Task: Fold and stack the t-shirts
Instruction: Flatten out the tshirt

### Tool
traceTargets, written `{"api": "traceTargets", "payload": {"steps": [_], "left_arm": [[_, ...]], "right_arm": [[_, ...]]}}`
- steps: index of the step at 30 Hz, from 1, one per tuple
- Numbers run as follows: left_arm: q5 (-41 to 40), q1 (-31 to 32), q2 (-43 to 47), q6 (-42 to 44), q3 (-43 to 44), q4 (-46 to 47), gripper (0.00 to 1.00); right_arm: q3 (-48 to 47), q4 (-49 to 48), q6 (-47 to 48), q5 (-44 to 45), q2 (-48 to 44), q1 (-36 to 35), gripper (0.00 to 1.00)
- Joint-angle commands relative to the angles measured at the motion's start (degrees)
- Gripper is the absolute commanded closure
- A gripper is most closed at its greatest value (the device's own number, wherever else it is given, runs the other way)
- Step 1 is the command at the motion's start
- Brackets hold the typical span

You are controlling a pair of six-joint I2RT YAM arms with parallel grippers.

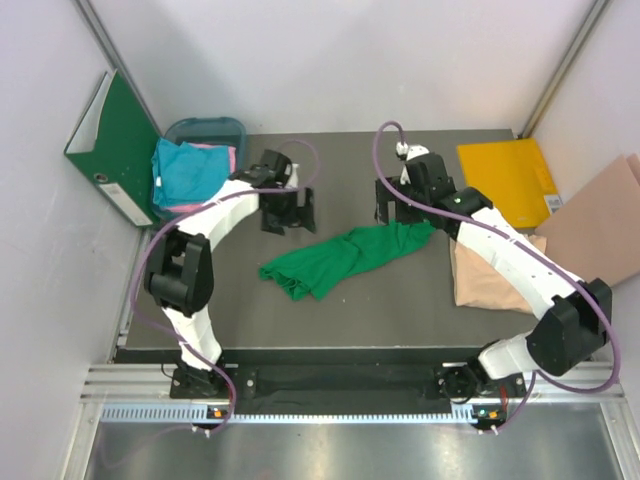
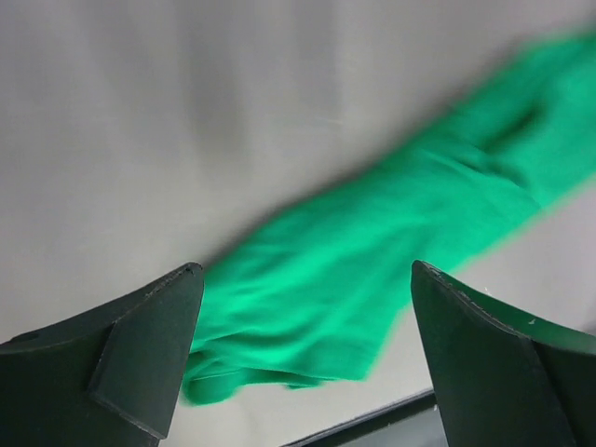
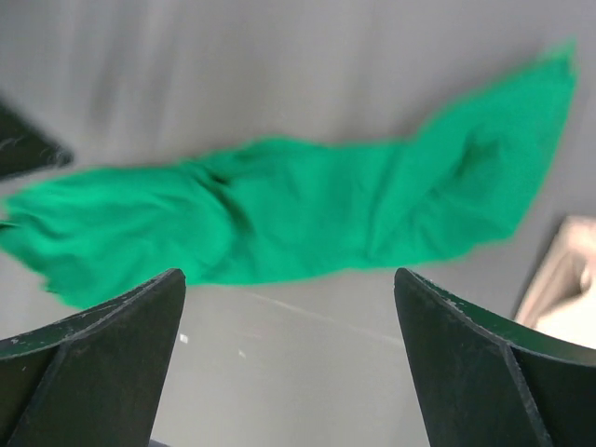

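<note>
The bright green t-shirt (image 1: pixel 340 258) lies crumpled in a long strip across the middle of the dark table. It also shows in the left wrist view (image 2: pixel 391 261) and the right wrist view (image 3: pixel 298 209). My left gripper (image 1: pixel 290 212) is open and empty, above the table just behind the shirt's left end. My right gripper (image 1: pixel 398 205) is open and empty, above the shirt's right end. The beige-peach t-shirt (image 1: pixel 490 275) lies folded under my right arm. The teal-blue t-shirt (image 1: pixel 190 172) sits in a bin with the pink t-shirt (image 1: pixel 222 150) under it.
A teal bin (image 1: pixel 205 128) stands at the back left. A green ring binder (image 1: pixel 112 140) leans on the left wall. A yellow folder (image 1: pixel 508 180) lies at the back right. A brown sheet (image 1: pixel 600 215) lies at the right edge.
</note>
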State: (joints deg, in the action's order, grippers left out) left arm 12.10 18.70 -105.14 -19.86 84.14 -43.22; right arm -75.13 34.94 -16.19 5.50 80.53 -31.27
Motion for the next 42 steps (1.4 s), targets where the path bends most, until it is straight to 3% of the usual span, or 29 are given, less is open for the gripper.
{"api": "traceTargets", "payload": {"steps": [1, 9, 16, 20, 23, 26, 29, 30, 33, 42], "left_arm": [[2.9, 8.5, 0.6, 3.7, 3.7, 2.8, 0.03], [-4.6, 20.0, -7.6, 6.9, 14.1, -0.5, 0.06], [-6.7, 23.2, -12.6, 6.8, 16.1, -1.8, 0.21], [-6.0, 23.6, -14.2, 6.5, 16.1, -0.9, 0.38], [-6.9, 23.8, -16.0, 6.6, 17.2, -1.9, 0.44], [-8.4, 24.0, -16.9, 6.8, 17.9, -2.3, 0.63], [-10.8, 24.0, -17.0, 7.2, 17.9, -2.0, 0.73], [-11.3, 24.0, -16.9, 7.4, 18.1, -1.9, 0.85], [-13.4, 24.0, -17.0, 7.6, 18.5, -1.9, 1.00], [-18.4, 23.8, -11.3, 6.4, 18.3, -1.7, 1.00]], "right_arm": [[3.2, -5.1, -3.1, -2.4, 0.4, 2.0, 0.07], [7.2, -6.9, -6.3, -2.4, 1.3, 2.8, 0.08], [9.7, -6.1, -7.6, 1.8, -1.6, 6.6, 0.08], [10.8, -6.3, -7.5, 2.2, -4.3, 9.7, 0.08], [11.1, -5.9, -6.5, 2.2, -5.2, 11.4, 0.08], [11.4, -5.8, -5.8, 1.9, -5.6, 12.5, 0.08], [11.7, -5.9, -5.3, 1.6, -5.8, 13.2, 0.08], [11.8, -5.9, -5.2, 1.4, -5.9, 13.4, 0.08], [12.1, -6.1, -4.9, 1.1, -6.1, 14.0, 0.08], [13.3, -6.8, -4.5, 0.0, -6.5, 15.0, 0.08]]}}
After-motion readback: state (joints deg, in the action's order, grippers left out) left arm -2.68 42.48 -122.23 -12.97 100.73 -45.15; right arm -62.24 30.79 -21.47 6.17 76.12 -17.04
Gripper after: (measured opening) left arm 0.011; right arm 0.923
